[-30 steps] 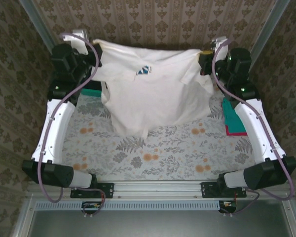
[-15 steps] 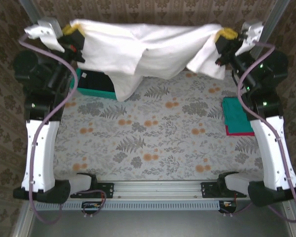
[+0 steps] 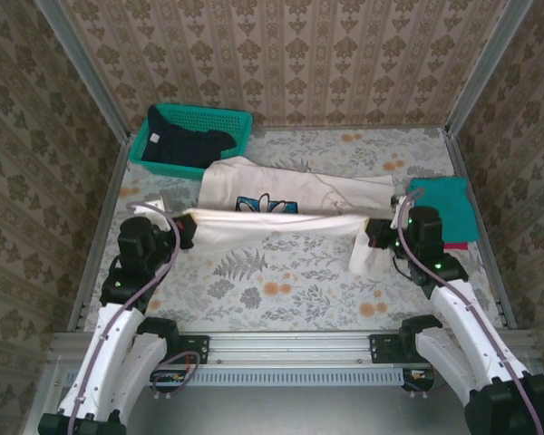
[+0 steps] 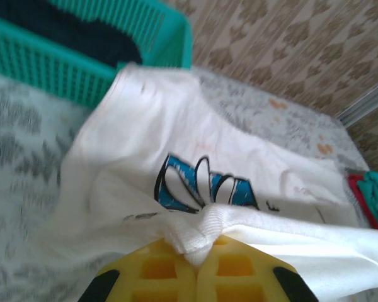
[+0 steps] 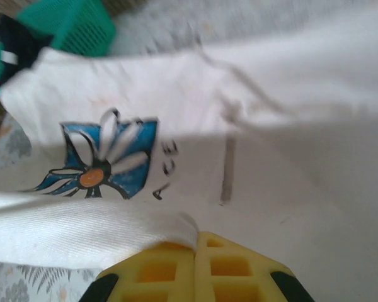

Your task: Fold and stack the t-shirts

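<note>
Open strip of table point(image 3: 281, 290) along the near edge, left gripper point(image 3: 187, 227) and right gripper point(image 3: 374, 232) each pinched tight on the cream-white t-shirt point(image 3: 290, 195), its near hem taut between them mid-table, teal t-shirt point(image 3: 440, 204) at right edge, navy t-shirt point(image 3: 186, 145) in basket point(image 3: 245, 122), far left corner.

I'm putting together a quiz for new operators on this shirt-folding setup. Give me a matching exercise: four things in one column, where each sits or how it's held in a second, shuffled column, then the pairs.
Things:
1. white shirt
2. navy shirt
3. teal shirt
4. basket

Places:
A. far left corner of the table
B. lying inside the basket
C. lying flat by the table's right edge
D. near edge pinched by the left pincer and the right pincer

Pairs: 1-D, 2-B, 3-C, 4-A
</note>
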Robot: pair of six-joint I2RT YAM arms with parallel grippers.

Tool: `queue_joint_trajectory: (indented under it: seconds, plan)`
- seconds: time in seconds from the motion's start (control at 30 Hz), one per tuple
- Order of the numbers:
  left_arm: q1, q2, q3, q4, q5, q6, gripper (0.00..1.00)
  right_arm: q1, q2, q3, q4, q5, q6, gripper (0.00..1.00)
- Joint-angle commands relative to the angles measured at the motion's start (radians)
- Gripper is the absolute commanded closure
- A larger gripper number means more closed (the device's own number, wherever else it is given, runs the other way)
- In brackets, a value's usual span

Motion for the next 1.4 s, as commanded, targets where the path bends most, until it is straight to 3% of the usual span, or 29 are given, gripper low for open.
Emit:
queue_joint_trajectory:
  seconds: [0.0, 0.2, 0.37, 0.73, 0.77, 0.8, 0.87, 0.93, 1.03, 1.13, 1.37]
  plan:
    - [0.010, -0.024, -0.036, -0.006, -0.074, -0.075, 1.00, -0.003, 0.005, -0.047, 0.023, 0.010, 0.137, 1.00]
    - [0.019, -0.016, -0.075, -0.026, -0.117, -0.024, 1.00, -0.003, 0.072, -0.046, 0.027, 0.060, 0.112, 1.00]
    - [0.026, -0.031, -0.098, -0.073, -0.109, -0.024, 1.00, 0.002, 0.083, -0.076, 0.038, 0.022, 0.148, 1.00]
    - [0.038, -0.075, -0.121, -0.235, -0.065, -0.064, 1.00, 0.012, 0.073, -0.087, -0.144, -0.078, 0.191, 1.00]
    - [0.038, -0.078, -0.126, -0.243, -0.067, -0.078, 1.00, 0.012, 0.078, -0.083, -0.148, -0.090, 0.186, 1.00]
    - [0.039, -0.085, -0.132, -0.245, -0.064, -0.100, 1.00, 0.012, 0.078, -0.076, -0.151, -0.105, 0.176, 0.93]
    - [0.039, -0.101, -0.133, -0.244, -0.063, -0.116, 0.80, 0.014, 0.060, -0.055, -0.157, -0.112, 0.147, 0.65]
    - [0.041, -0.132, -0.120, -0.243, -0.092, -0.123, 0.44, 0.014, 0.016, -0.028, -0.154, -0.077, 0.107, 0.37]
    - [0.043, -0.148, -0.095, -0.188, -0.117, -0.096, 0.20, 0.013, -0.011, 0.000, -0.091, -0.014, 0.045, 0.20]
    - [0.041, -0.059, -0.080, -0.069, -0.101, -0.060, 0.10, 0.012, 0.076, 0.033, 0.009, 0.028, 0.013, 0.18]
    - [-0.051, 0.418, -0.003, 0.313, -0.105, -0.022, 0.07, 0.022, 0.529, 0.224, 0.175, 0.113, 0.088, 0.22]
